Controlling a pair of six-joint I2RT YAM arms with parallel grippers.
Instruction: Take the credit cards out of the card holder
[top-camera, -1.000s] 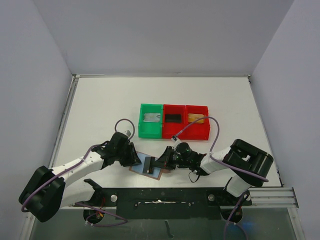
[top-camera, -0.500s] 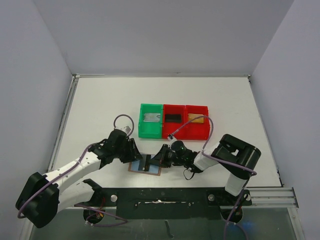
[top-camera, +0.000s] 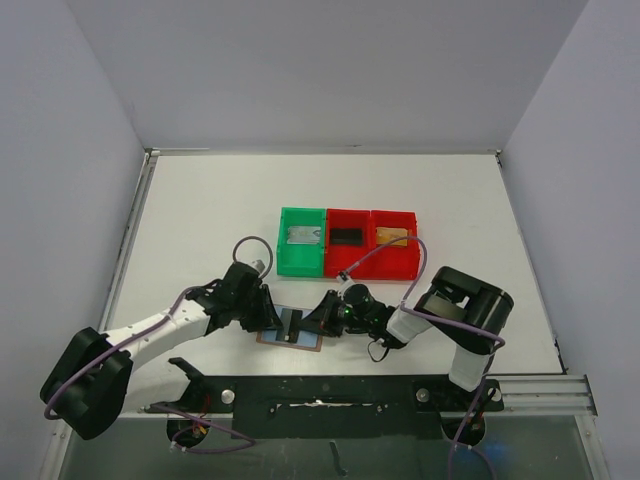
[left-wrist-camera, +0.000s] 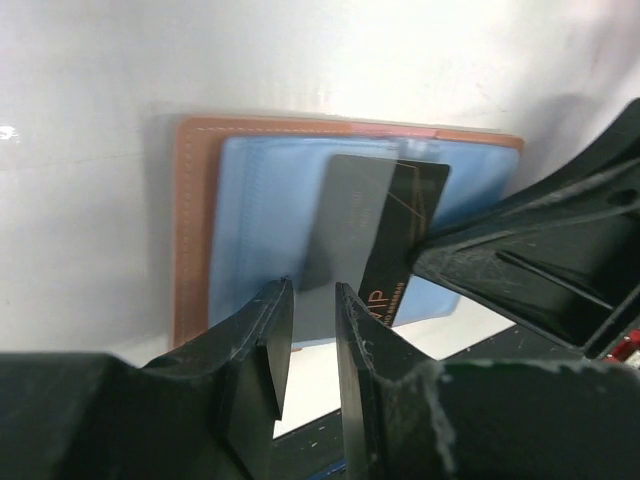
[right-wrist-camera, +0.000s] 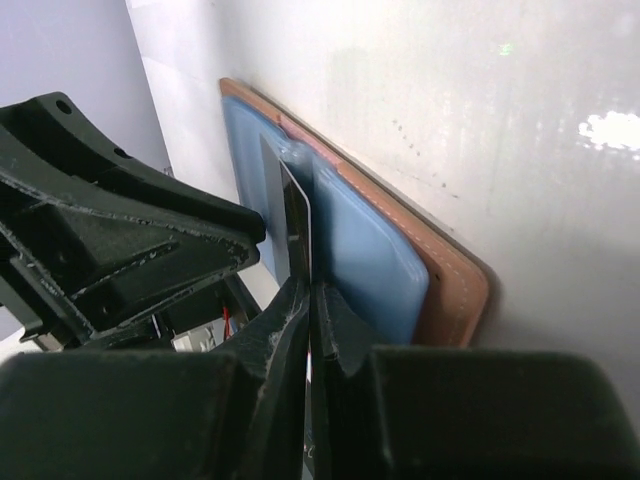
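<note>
Item: black credit card (right-wrist-camera: 296, 225), partly inside card holder (left-wrist-camera: 190, 230), clamped edge-on by right gripper (right-wrist-camera: 310, 290). Holder laid flat near table (top-camera: 200, 220) front edge. At holder's edge, left gripper (left-wrist-camera: 312, 300): jaws nearly together, clamping not discernible. Behind: bins (top-camera: 283, 245), open white surface, grey walls (top-camera: 80, 150).

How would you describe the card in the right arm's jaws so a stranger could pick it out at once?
On the white table, near the front edge, lies a brown holder with a blue lining. A black card with gold lettering sticks out of it, pinched in the right arm's jaws. The other cards, one also black, lie in bins farther back.
</note>
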